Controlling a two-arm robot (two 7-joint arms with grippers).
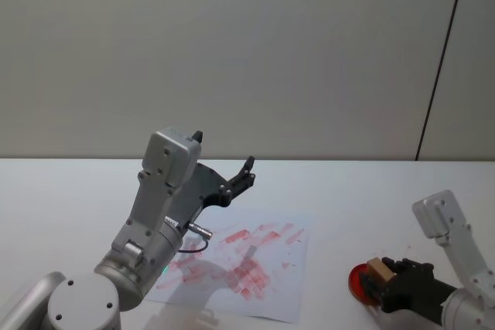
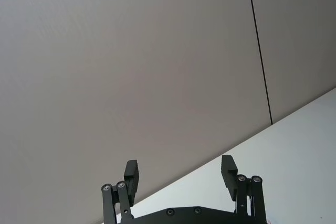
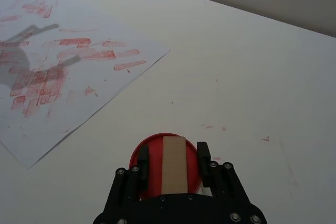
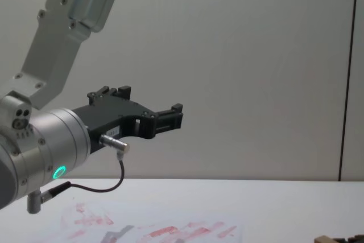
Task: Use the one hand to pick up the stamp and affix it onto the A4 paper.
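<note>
Right end effector (image 3: pixel 172 156) low in frame, fingers close beside the wooden stamp (image 3: pixel 173 163) on a round red ink pad (image 3: pixel 137 156); A4 paper (image 3: pixel 79 77) upper left; left end effector (image 2: pixel 179 174) raised, spread wide, empty.

A white table (image 1: pixel 363 191) carries the A4 paper (image 1: pixel 240 264) and a red ink pad (image 1: pixel 360 281).

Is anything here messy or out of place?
A few stray red ink marks dot the bare table, away from the A4 paper. The paper lies askew and is crowded with smudgy red prints. Nothing looks damaged.
</note>
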